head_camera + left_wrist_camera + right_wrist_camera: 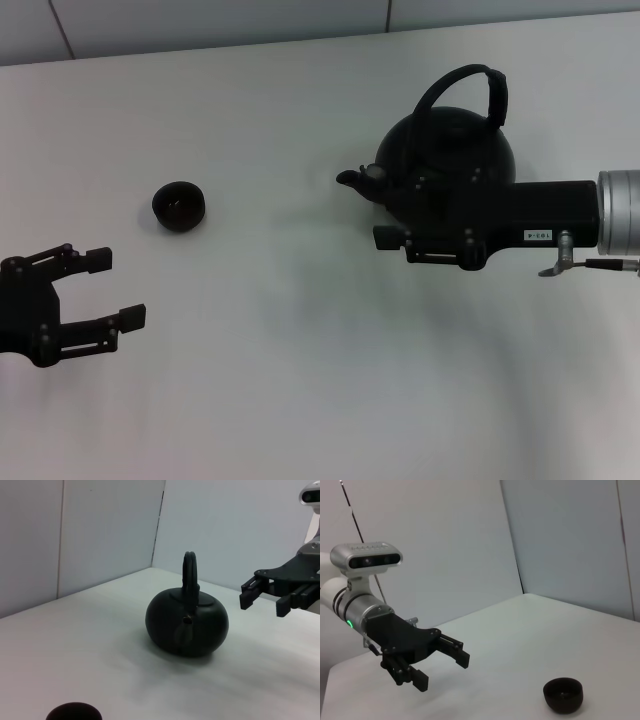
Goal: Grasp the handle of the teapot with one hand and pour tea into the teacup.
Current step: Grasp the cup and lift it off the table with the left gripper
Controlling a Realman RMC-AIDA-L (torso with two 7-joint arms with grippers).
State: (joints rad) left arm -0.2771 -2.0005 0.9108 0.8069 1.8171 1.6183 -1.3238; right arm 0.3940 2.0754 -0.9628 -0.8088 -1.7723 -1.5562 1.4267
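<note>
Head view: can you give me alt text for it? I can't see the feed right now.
The right pincer hangs beside the black teapot, not holding its arched handle, spout toward the small teacup. The left pincer waits open near the cup on the white table.

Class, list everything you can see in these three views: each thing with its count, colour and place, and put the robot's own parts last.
teapot: one, black, on the table's right side, spout pointing toward the cup.
handle: one, black arch, upright over the teapot's top.
teacup: one, black, on the table left of the teapot, apart from it.
table: one, white, under everything.
wall panels: pale grey, behind the table.
left gripper: one, black, open, low at the left, near the cup.
right gripper: one, black, beside the teapot, not on the handle.
</note>
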